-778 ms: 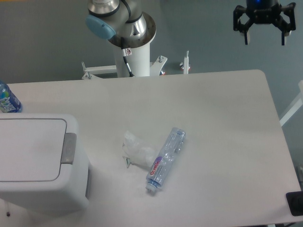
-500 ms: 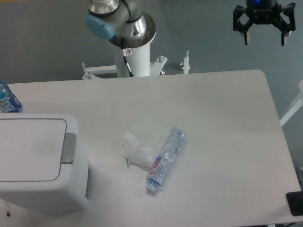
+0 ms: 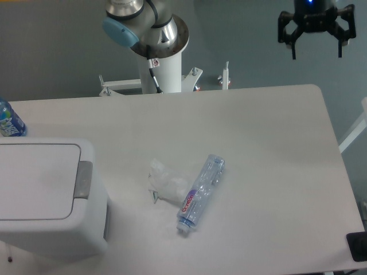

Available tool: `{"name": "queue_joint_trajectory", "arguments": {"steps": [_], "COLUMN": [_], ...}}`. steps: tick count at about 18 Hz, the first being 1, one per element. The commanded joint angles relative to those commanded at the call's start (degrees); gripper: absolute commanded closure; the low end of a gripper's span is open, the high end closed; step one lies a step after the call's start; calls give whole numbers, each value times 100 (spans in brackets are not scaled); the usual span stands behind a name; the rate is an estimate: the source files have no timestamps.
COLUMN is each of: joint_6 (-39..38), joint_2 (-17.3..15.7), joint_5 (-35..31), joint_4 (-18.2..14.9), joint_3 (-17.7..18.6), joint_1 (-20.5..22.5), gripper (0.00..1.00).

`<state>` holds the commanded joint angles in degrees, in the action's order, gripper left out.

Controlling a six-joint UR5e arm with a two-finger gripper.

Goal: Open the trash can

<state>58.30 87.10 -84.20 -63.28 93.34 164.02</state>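
Observation:
The white trash can stands at the table's front left with its flat lid down and a grey push tab on its right rim. My gripper hangs open high at the top right, above the table's far right corner, far from the can and holding nothing.
An empty clear plastic bottle lies in the middle of the table beside a crumpled clear wrapper. A blue-labelled bottle shows at the left edge. The arm's base column stands behind the table's far edge.
The gripper has shifted slightly left; nothing else has moved.

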Motion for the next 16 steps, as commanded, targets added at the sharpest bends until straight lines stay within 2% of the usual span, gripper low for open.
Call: {"name": "queue_joint_trajectory", "arguments": {"steps": [5,9,13,16], "joint_6": [-1292,-2698,-4228,-4564], "joint_2": [-26,17,228,517], "joint_5": [9,210,676,939], "joint_4": [0,-9,-9,-9], "joint_3": [-35,-166,-360,-544], "joint_1": [-650,-1256,-1732,-2144], "gripper": [0,0,0,0]}}
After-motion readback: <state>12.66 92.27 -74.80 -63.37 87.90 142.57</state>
